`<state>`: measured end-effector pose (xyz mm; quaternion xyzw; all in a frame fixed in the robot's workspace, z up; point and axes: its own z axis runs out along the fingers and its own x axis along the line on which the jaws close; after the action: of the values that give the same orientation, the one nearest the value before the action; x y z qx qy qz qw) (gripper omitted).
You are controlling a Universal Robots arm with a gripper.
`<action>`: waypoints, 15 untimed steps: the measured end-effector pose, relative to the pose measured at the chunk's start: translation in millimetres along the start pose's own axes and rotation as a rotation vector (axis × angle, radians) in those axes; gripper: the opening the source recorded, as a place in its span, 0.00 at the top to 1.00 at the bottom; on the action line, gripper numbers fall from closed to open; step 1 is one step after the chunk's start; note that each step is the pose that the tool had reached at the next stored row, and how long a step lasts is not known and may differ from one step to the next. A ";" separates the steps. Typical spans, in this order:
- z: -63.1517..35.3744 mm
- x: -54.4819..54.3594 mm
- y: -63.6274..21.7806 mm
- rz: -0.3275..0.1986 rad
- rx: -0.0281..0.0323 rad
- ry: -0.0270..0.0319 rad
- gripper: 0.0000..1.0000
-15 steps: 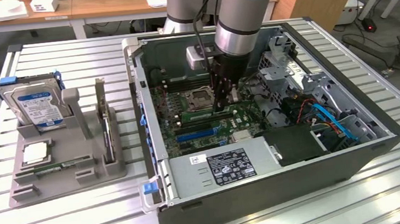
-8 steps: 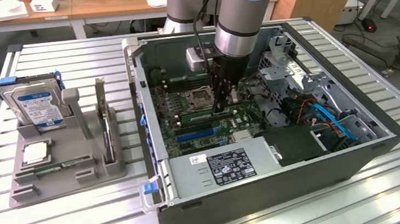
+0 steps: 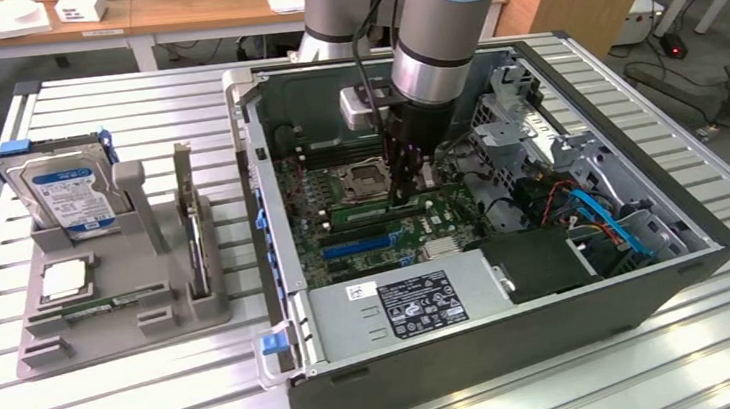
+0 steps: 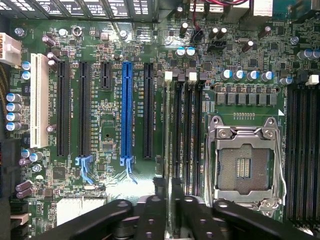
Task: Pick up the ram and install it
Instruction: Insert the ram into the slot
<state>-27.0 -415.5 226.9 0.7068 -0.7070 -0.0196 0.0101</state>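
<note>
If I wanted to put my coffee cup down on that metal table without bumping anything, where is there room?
The slatted table is bare along its near edge, in front of the grey parts holder and the open computer case. There is also a bare strip between holder and case. Inside the case it is crowded: the arm reaches down over the motherboard.
</note>
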 end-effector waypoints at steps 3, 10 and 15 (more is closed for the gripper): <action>0.0 0.0 0.0 0.000 0.0000 0.0000 0.76; 0.0 0.0 0.0 0.000 0.0001 -0.0002 0.70; -8.3 -0.1 0.4 0.000 -0.0001 0.0001 0.70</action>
<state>-27.0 -415.5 235.2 0.7068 -0.7071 -0.0196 0.0102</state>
